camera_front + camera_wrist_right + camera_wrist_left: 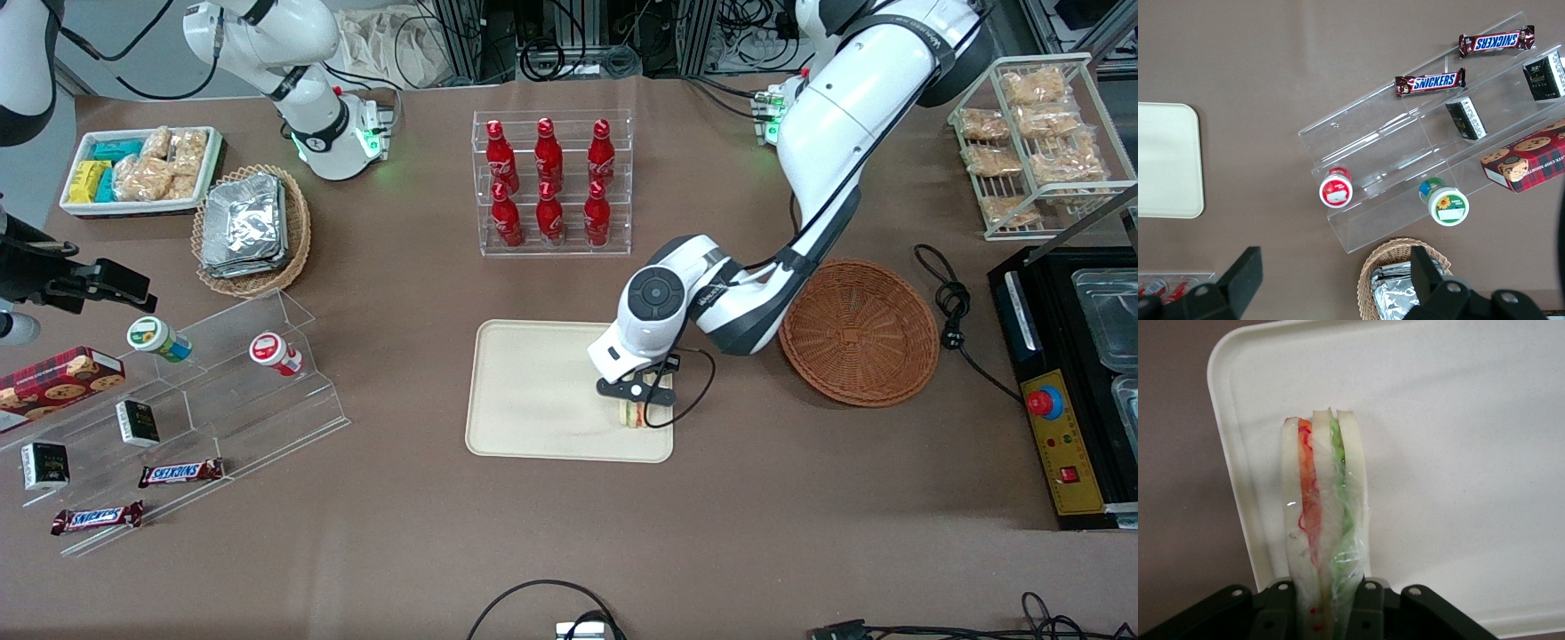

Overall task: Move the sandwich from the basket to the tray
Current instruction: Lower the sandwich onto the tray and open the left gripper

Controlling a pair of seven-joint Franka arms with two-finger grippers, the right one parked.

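1. The gripper (pixel 642 396) of the working arm hangs low over the tray (pixel 533 391), above the corner of it that lies nearest the front camera and toward the basket.
2. Its fingers (pixel 1368 603) are closed on the sandwich (pixel 1323 520). The wrist camera shows one black finger pressed against each flat bread face, with the wedge running straight out between them and its red, orange and green filling edge facing the camera.
3. The sandwich sits directly under the gripper. In the front view its striped edge (pixel 633 415) shows just below the fingers, inside the tray's rim. Whether its underside already rests on the tray or hangs a touch above it I cannot tell.
4. The basket (pixel 859 331) lies on the table well out to the side of the gripper, next to the arm's elbow, and it looks empty.
5. My reading of the step: the carry is over and this is the set-down, so the task is nearly done.
6. The next move calls for a short, straight lowering until the sandwich bears on the tray, if it does not already, and then a parting of the fingers wide enough to free both bread faces.
7. The wedge stands on edge and close to the rim, so a sideways drag on release could tip it or nudge it over the lip; a clean vertical lift afterwards seems wise.
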